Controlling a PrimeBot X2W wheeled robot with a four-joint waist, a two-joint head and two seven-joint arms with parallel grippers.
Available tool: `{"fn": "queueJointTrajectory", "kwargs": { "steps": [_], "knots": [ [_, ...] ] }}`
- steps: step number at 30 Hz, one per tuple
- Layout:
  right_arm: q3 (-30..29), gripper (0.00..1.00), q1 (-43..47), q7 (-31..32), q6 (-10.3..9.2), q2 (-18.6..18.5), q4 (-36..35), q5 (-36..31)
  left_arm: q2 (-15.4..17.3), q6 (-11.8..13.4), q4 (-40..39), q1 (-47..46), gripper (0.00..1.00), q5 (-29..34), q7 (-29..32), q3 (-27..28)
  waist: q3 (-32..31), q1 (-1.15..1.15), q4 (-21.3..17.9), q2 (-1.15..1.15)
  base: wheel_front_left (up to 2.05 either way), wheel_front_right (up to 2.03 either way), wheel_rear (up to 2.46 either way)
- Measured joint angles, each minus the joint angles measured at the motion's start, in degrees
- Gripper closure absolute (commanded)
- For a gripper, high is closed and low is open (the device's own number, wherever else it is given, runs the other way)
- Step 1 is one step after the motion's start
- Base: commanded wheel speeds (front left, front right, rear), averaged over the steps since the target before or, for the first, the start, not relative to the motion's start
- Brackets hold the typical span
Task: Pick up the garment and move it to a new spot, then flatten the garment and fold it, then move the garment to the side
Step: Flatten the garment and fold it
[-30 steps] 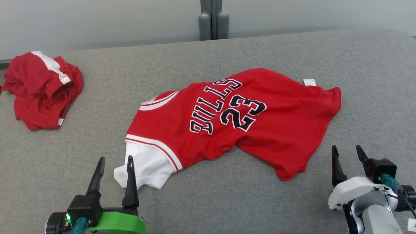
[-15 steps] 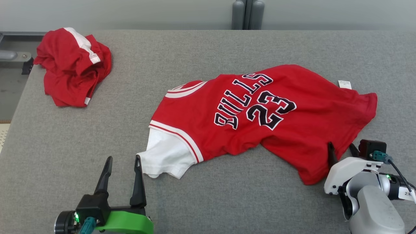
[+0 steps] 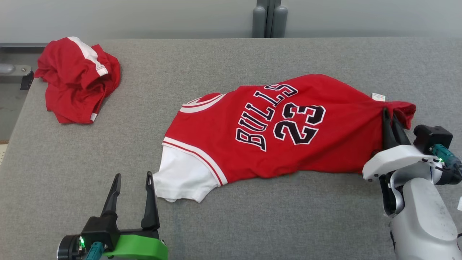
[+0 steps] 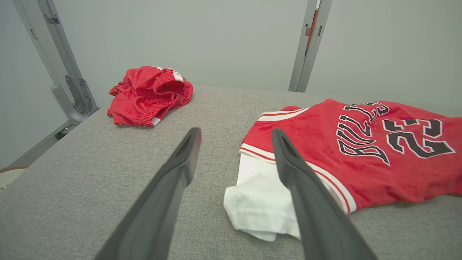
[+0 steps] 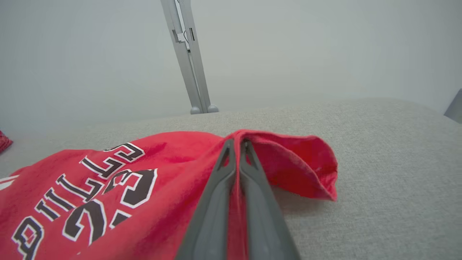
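A red jersey (image 3: 281,133) with "BULLS 23" lettering and a white sleeve (image 3: 182,177) lies spread across the grey table (image 3: 231,220). My right gripper (image 3: 390,115) is shut on the jersey's bottom hem at its right end, lifting a fold of red cloth (image 5: 288,159) off the table; in the right wrist view the gripper (image 5: 237,142) pinches the fabric between its tips. My left gripper (image 3: 132,176) stands open near the front edge, just left of the white sleeve (image 4: 260,202), with nothing between its fingers (image 4: 180,166).
A second red garment (image 3: 77,77) lies crumpled at the table's far left corner, also in the left wrist view (image 4: 149,94). A grey metal post (image 3: 269,18) rises behind the table's far edge. The table's left edge (image 3: 18,119) drops off beside a metal frame.
My right gripper moved away from me along the jersey's right edge, shut on the hem and gathered it upward and inward. The camera shifted slightly. The left gripper kept its place.
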Motion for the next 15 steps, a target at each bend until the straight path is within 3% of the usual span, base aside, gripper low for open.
{"fn": "queueJointTrajectory", "kwargs": {
  "steps": [8, 11, 15],
  "knots": [
    [0.13, 1.00, 1.81, 6.76, 0.00, 0.00, -11.68, -2.38, 0.00, 0.29, -0.37, 0.00, 0.00, -0.16, -0.25, -0.38, 0.85, 0.00, 0.35, 0.00, 0.00, 0.00, 0.00],
    [0.09, 1.00, -0.69, 9.91, 0.00, -0.55, -11.44, -5.20, -0.04, 0.27, -0.42, -0.56, 0.00, -0.16, -0.43, -0.74, 1.74, 0.00, 0.72, 0.00, 0.00, 0.00, 0.00],
    [0.92, 1.00, -7.72, 12.37, 0.00, -3.91, -7.16, -7.83, -0.14, 0.12, -0.27, -2.14, 0.00, -0.15, -0.66, -1.51, 3.25, 0.00, 1.63, 0.00, 0.00, 0.00, 0.00]
  ]
}}
